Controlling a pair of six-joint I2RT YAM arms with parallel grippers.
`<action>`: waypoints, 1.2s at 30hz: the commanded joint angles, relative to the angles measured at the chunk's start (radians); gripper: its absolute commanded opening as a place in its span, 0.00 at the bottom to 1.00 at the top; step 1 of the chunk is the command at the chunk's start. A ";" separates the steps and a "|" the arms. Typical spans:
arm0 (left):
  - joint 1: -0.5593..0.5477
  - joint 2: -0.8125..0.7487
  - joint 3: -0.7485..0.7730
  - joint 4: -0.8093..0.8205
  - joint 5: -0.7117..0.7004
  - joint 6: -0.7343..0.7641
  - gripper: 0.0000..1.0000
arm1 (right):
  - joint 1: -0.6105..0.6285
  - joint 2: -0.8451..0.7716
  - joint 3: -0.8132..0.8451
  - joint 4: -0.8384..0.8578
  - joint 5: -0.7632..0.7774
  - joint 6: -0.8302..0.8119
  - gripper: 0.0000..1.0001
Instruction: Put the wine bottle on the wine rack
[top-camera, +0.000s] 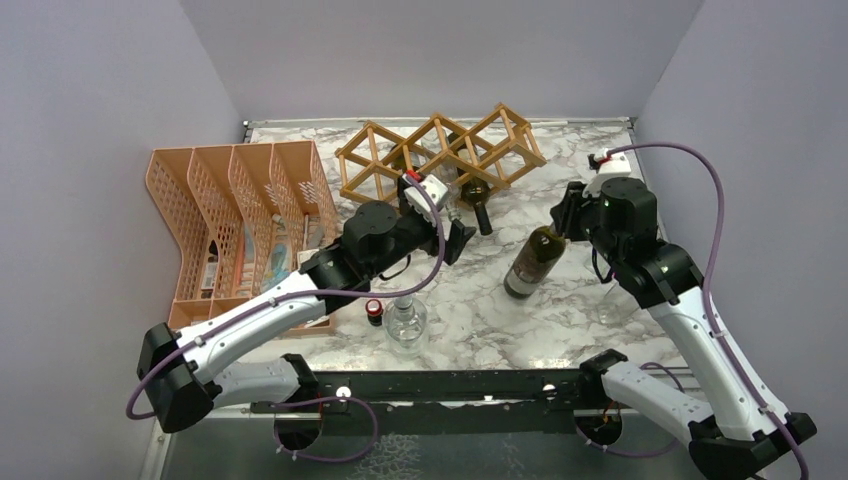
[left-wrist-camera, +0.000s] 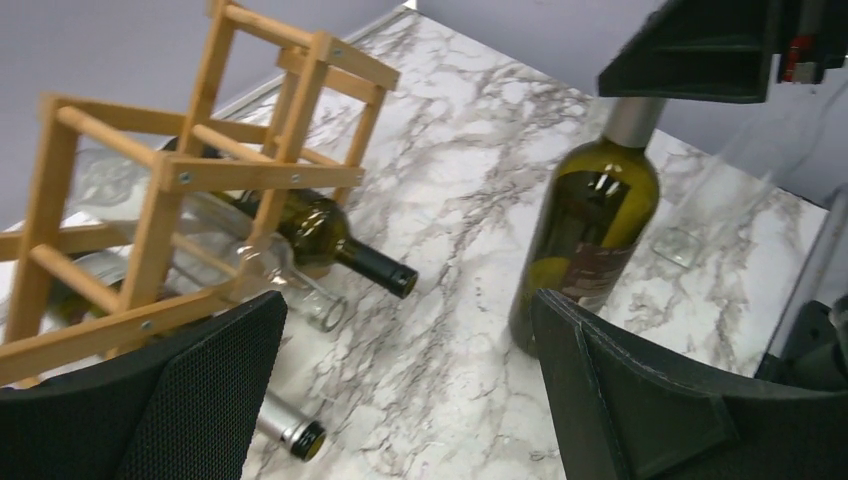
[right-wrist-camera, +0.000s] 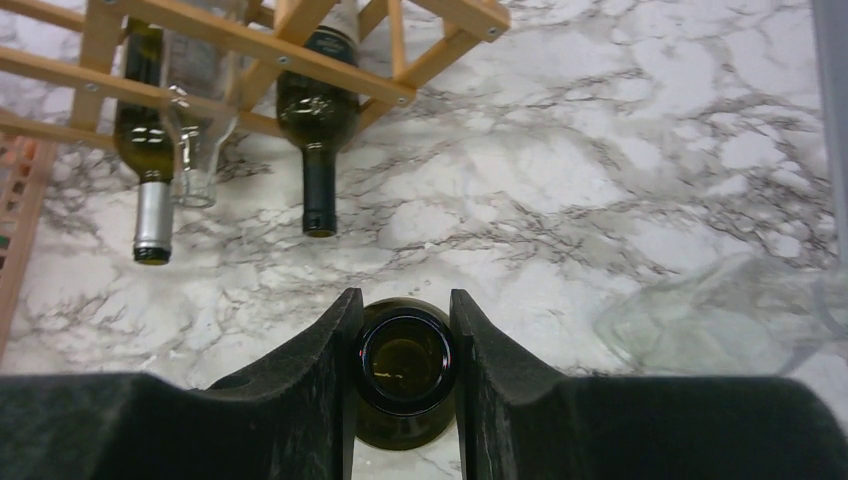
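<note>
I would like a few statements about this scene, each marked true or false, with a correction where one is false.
1. The right gripper is shut on the neck of the green wine bottle. True.
2. The left gripper holds a clear glass bottle. False: it is open, with nothing between its fingers.
3. The wine rack holds nothing yet. False: bottles already lie in its cells, necks pointing out.
4. In the top view, the orange organiser stands to the left of the wine rack. True.
</note>
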 joint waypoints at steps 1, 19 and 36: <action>0.001 0.065 0.009 0.135 0.217 -0.017 0.98 | -0.002 -0.005 0.060 0.127 -0.163 0.010 0.01; 0.001 0.351 0.006 0.334 0.600 0.149 0.99 | -0.001 0.025 0.211 0.142 -0.453 -0.017 0.01; 0.006 0.333 -0.112 0.521 0.565 0.123 0.95 | -0.002 0.004 0.266 0.165 -0.691 -0.049 0.01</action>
